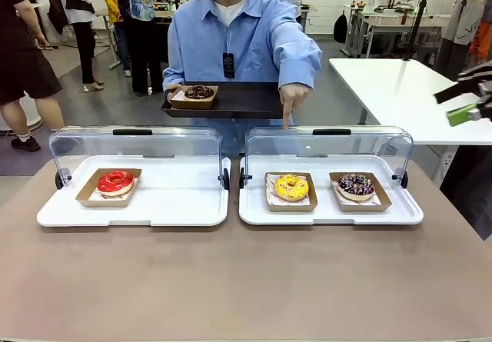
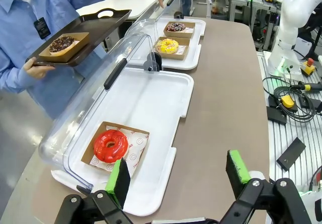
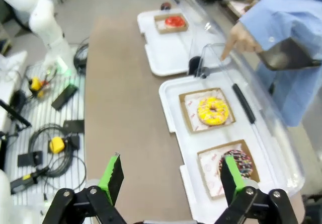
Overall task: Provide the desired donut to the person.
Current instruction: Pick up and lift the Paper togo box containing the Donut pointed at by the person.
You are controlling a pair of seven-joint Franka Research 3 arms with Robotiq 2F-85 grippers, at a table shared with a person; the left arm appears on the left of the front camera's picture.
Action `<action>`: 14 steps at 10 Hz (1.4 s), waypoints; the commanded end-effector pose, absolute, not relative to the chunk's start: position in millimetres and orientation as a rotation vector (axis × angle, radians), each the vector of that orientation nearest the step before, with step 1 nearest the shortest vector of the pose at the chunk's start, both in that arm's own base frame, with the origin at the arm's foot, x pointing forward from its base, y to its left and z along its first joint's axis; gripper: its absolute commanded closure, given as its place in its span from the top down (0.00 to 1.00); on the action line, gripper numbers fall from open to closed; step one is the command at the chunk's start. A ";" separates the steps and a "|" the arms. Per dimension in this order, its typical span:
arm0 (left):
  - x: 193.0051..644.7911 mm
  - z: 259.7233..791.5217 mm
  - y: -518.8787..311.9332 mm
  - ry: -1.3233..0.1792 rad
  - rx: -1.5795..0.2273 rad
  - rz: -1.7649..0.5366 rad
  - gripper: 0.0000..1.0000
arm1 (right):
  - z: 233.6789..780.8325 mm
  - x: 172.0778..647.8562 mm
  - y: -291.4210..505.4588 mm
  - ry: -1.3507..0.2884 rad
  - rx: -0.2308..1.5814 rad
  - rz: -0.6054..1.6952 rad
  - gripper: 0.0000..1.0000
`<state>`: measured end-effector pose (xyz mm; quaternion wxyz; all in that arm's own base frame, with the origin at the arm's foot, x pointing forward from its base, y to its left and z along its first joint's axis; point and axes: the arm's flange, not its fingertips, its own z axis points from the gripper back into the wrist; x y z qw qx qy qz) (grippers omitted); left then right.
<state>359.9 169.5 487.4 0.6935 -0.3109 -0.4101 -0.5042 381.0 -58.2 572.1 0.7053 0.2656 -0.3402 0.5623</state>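
While holding left gripper [image 2: 177,172] and right gripper [image 3: 171,169] gaping, empty, facing a hand [image 1: 294,96] pointing straight down at yellow donut [image 1: 291,187]

Person [image 1: 238,42] cut off above mask by front view's top edge. Right gripper [image 1: 463,104] partly cut by right edge there. Badge [image 1: 228,64] print too small to read. Red donut [image 3: 175,21] small, blurred in right wrist view. Hand [image 2: 36,69] partly hidden under tray [image 2: 95,30].
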 end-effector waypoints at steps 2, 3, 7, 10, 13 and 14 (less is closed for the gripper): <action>358.8 486.9 169.2 -0.941 -0.704 -1.118 1.00 | 591.7 426.4 6.4 -0.395 0.416 1.462 1.00; 358.8 486.9 169.2 -0.941 -0.704 -1.118 1.00 | 588.5 435.3 31.2 -0.315 0.374 1.500 1.00; 358.8 486.9 169.2 -0.941 -0.704 -1.118 1.00 | 539.4 466.4 108.3 -0.200 0.094 1.499 1.00; 358.8 486.9 169.2 -0.941 -0.704 -1.118 1.00 | 504.2 474.6 138.3 -0.200 0.057 1.459 1.00; 358.8 486.9 169.2 -0.941 -0.704 -1.118 1.00 | 512.9 478.3 133.6 -0.215 0.079 1.489 1.00; 358.8 486.9 169.2 -0.941 -0.704 -1.118 1.00 | 512.9 478.3 133.6 -0.215 0.079 1.489 1.00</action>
